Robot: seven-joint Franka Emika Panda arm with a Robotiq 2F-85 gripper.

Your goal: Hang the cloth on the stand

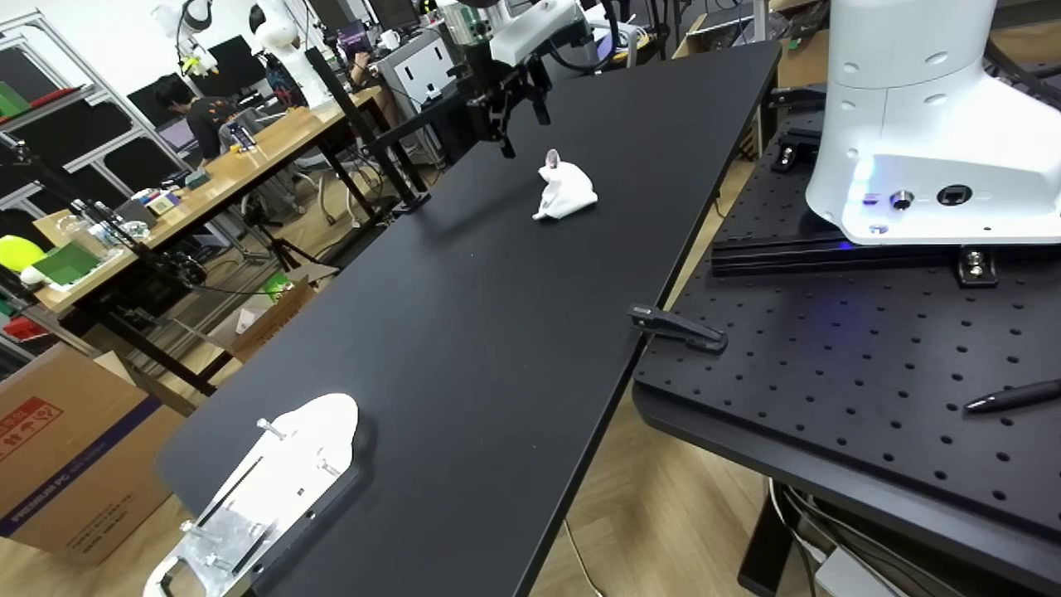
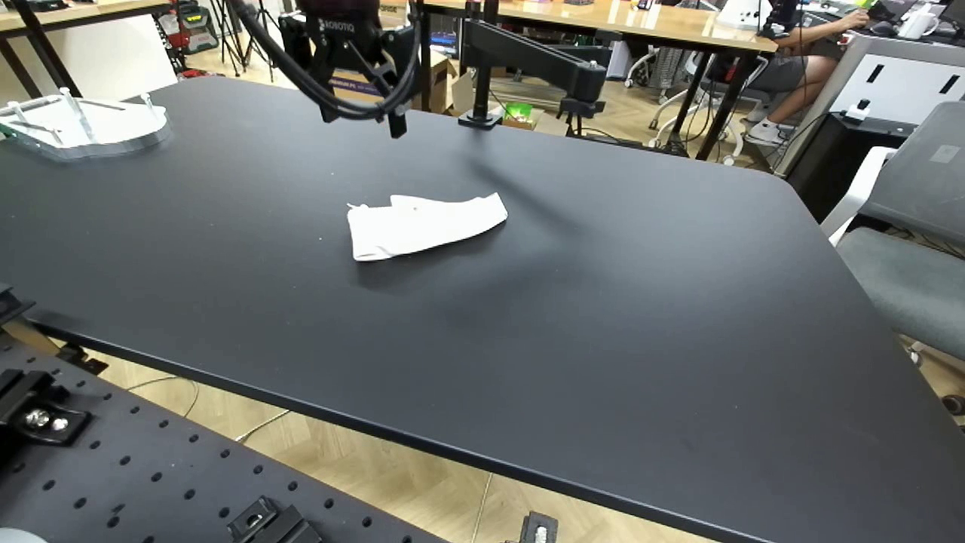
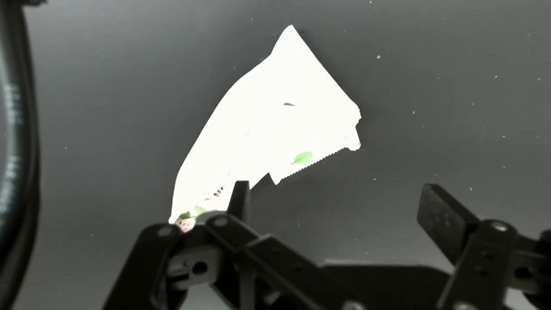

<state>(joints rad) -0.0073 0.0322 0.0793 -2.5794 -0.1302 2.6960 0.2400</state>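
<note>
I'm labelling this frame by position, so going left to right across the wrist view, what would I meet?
Cable → cloth → finger on the picture's right. The other finger is left out, as it overlaps the cloth.

The cloth (image 3: pixel 258 125) looks soft and matt, its weave washed out by glare; the tabletop (image 2: pixel 641 339) is smooth with a satin sheen. The robot base (image 1: pixel 937 174) shines like moulded plastic, while the perforated board (image 1: pixel 829 348) looks nearly matt. The pegged plate (image 1: pixel 327 419) is glossy, its pegs (image 1: pixel 271 429) metallic. The gripper (image 3: pixel 335 196) has dull, smooth fingers (image 3: pixel 447 224) and metal-looking bolt heads (image 3: pixel 499 226). The box (image 1: pixel 124 481) is cardboard, the floor (image 1: pixel 663 481) wood-grained, the workbench top (image 2: pixel 656 24) glossy wood.
</note>
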